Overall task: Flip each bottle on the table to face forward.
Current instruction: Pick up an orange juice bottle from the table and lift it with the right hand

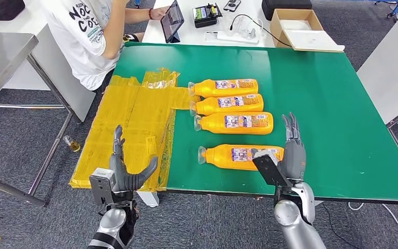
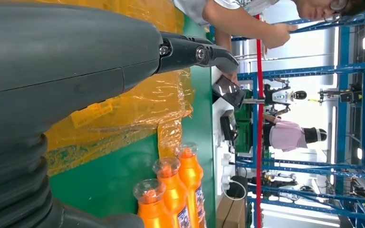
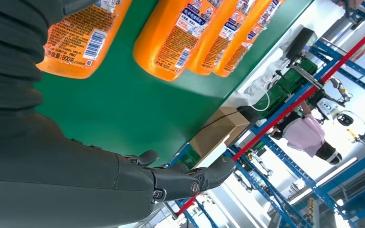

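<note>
i see four orange bottles lying on their sides on the green table (image 1: 321,93), caps pointing left, printed labels up. three sit close together in a stack-like row: far bottle (image 1: 224,87), second bottle (image 1: 227,105), third bottle (image 1: 234,123). nearest bottle (image 1: 236,156) lies apart.

High head view, two close wrist views

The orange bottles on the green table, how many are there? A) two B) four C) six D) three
B: four orange bottles lie on their sides on the green table, three close together in a stack of rows and one nearer the robot, by its right hand.
</note>
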Robot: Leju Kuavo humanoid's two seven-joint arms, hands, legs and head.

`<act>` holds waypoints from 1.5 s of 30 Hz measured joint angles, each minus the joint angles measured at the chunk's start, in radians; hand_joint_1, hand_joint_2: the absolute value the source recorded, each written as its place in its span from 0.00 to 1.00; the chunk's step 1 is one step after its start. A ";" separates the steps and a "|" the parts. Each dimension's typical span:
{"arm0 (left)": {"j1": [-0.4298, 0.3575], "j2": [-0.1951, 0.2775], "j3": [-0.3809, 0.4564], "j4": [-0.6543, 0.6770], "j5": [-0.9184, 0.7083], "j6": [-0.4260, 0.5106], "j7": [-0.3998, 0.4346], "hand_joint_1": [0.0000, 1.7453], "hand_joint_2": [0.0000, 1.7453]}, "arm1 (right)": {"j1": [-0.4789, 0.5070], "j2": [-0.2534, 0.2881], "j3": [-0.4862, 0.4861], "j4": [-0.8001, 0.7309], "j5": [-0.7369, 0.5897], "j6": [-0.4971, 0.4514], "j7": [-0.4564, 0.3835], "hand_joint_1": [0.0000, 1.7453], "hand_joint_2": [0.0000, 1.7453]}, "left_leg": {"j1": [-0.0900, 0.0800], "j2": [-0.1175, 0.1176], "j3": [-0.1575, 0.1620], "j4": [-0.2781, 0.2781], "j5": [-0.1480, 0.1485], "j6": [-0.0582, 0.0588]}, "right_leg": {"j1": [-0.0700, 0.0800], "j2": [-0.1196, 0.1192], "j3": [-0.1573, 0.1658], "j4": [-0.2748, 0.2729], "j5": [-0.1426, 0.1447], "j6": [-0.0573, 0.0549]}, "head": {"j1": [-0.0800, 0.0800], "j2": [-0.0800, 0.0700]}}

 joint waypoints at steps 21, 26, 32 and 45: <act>-0.039 0.004 0.012 0.059 -0.030 -0.033 0.003 0.00 1.00 | -0.192 -0.116 0.156 0.281 -0.031 0.376 0.051 0.00 1.00 | 0.000 0.000 -0.001 0.000 0.001 0.000 | 0.000 0.000 0.000 0.000 0.001 0.000 | 0.000 0.000; -0.047 0.004 0.014 0.071 -0.033 -0.034 0.003 0.00 1.00 | -0.246 -0.131 0.199 0.365 -0.041 0.430 0.053 0.00 1.00 | 0.000 0.000 -0.001 0.000 0.001 0.000 | 0.000 0.000 0.000 0.000 0.000 0.000 | 0.000 0.000; -0.056 0.004 0.015 0.089 -0.033 -0.033 0.004 0.00 1.00 | -0.314 -0.149 0.252 0.440 -0.049 0.486 0.053 0.00 1.00 | 0.000 0.000 0.000 0.000 0.001 0.000 | 0.000 0.000 0.000 0.000 0.001 0.000 | 0.000 0.000; -0.065 0.006 0.018 0.140 -0.029 -0.026 0.004 0.00 1.00 | -0.392 -0.198 0.347 0.498 -0.084 0.565 0.079 0.00 1.00 | 0.000 0.000 0.000 0.000 0.002 0.001 | 0.000 0.000 0.000 0.000 0.001 0.001 | 0.000 0.000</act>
